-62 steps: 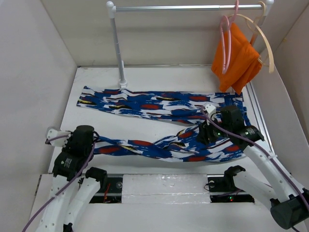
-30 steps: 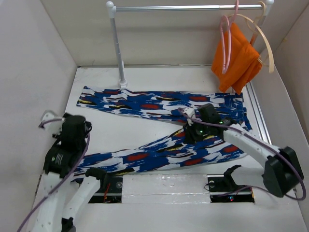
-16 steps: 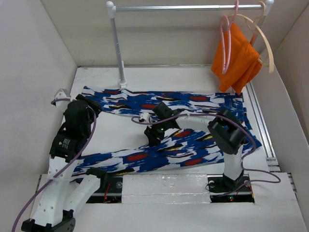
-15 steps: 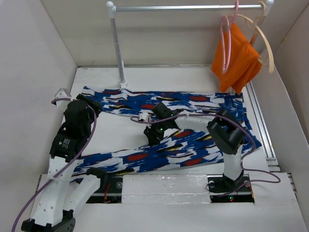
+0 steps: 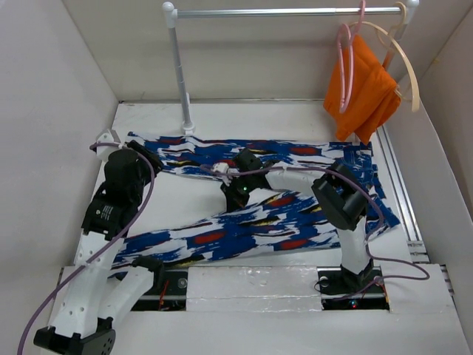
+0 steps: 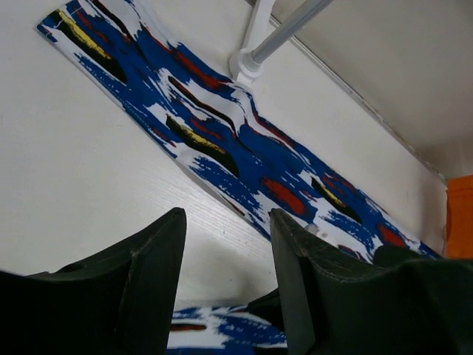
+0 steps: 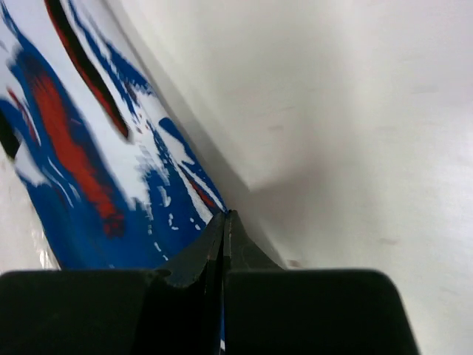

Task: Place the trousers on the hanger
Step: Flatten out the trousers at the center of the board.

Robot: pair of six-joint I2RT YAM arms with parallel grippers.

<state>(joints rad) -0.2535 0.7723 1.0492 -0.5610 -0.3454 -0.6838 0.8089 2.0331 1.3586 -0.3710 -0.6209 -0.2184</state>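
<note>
The trousers (image 5: 295, 159) lie flat on the white table, one leg along the back and the other (image 5: 222, 237) slanting toward the near left. My right gripper (image 5: 238, 194) is low at the near leg's inner edge. In the right wrist view its fingers (image 7: 224, 222) are shut at that cloth edge (image 7: 89, 170), with a sliver of blue between them. My left gripper (image 6: 228, 222) hangs open and empty above bare table, near the far leg's left end (image 6: 214, 144). The pink hanger (image 5: 344, 66) hangs on the rail at the back right.
A white rack pole (image 5: 179, 66) stands on its base (image 6: 247, 63) just behind the far leg, carrying a metal rail (image 5: 281, 12). An orange cloth (image 5: 362, 89) on a cream hanger (image 5: 405, 66) hangs beside the pink one. White walls (image 5: 52, 111) enclose the table.
My right gripper shut at the near leg's edge after moving left and down. My left arm swung from the near left toward the far leg's left end, its gripper opening.
</note>
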